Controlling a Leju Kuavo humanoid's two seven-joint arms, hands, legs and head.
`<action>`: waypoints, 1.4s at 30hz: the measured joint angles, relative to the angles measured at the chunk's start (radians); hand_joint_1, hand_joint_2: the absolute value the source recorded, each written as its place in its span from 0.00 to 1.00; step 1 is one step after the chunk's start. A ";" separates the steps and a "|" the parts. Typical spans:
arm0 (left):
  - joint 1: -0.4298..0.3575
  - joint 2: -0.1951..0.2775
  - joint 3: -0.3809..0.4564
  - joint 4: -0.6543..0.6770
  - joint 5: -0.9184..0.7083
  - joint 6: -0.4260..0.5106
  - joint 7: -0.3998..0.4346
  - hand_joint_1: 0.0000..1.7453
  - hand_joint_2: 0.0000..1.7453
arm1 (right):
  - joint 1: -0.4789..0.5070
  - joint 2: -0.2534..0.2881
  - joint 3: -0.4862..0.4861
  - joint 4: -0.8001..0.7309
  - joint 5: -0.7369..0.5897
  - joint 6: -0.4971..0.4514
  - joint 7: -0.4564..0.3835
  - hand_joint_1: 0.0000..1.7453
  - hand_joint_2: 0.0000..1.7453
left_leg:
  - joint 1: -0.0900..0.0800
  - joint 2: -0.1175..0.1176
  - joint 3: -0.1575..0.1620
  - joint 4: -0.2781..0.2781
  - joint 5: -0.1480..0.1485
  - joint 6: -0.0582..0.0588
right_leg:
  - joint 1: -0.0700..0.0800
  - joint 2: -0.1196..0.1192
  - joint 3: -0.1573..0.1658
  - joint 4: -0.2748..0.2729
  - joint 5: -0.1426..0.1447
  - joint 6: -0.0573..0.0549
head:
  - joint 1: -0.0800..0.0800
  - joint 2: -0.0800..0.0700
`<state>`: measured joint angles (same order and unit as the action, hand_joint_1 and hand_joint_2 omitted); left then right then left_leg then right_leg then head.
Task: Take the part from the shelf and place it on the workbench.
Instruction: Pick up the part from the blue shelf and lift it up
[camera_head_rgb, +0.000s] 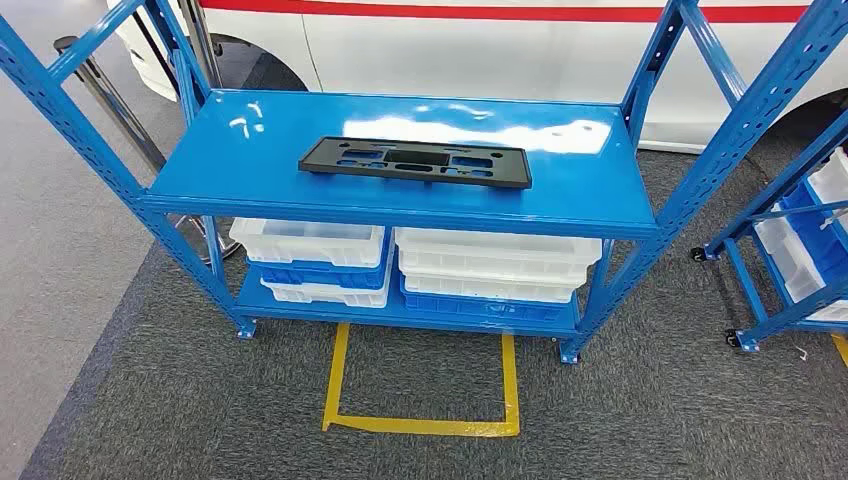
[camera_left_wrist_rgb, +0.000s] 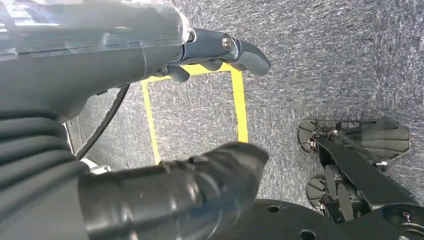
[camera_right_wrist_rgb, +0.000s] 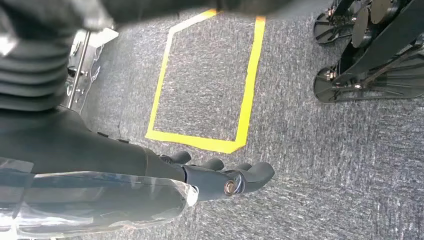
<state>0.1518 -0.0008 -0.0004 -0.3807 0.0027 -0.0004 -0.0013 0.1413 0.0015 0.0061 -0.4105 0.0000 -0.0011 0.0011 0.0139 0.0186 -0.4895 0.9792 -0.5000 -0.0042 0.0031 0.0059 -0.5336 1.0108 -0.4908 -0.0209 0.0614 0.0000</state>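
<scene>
On top shelf: black perforated part, flat, untouched. Left hand and right hand hanging, fingers spread, holding nothing. Best raised together toward both part ends.

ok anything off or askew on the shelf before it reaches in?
Nothing stands out. The black part lies flat on the blue shelf, slightly turned against its front edge. White and blue bins sit stacked below.

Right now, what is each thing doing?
Black part: lying flat on the blue shelf's top, untouched.
White and blue bins: stacked on the lower shelf.
Left hand: empty, fingers apart, above the carpet.
Right hand: empty, above the carpet.
</scene>
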 joint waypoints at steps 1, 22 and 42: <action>0.000 0.000 0.000 0.000 0.000 0.000 0.000 0.00 1.00 | 0.000 0.000 0.000 0.000 0.000 0.000 0.000 0.00 1.00 | 0.000 0.000 0.000 0.000 0.000 0.000 | 0.000 0.000 0.000 0.000 0.000 0.000 | 0.000 0.000; -0.180 -0.029 -0.148 0.031 0.006 0.038 0.079 0.00 0.00 | -0.293 0.074 -0.125 0.069 -0.031 -0.225 0.131 0.00 0.00 | 0.000 0.000 0.005 0.001 0.003 -0.001 | 0.000 0.000 0.002 0.001 0.002 0.000 | 0.000 0.000; -0.231 -0.031 -0.179 0.093 0.191 0.139 0.038 0.00 0.00 | -0.279 0.047 -0.297 -0.033 -0.194 -0.029 -0.315 0.00 1.00 | 0.000 0.000 0.004 0.002 0.003 -0.001 | 0.000 0.000 0.000 0.001 0.002 0.000 | 0.000 0.000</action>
<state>-0.0791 -0.0315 -0.1796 -0.2878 0.1933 0.1389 0.0370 -0.1373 0.0482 -0.2905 -0.4433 -0.1941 -0.0302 -0.3141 0.0138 0.0183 -0.4859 0.9809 -0.4967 -0.0054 0.0026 0.0056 -0.5335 1.0121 -0.4884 -0.0209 0.0614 0.0000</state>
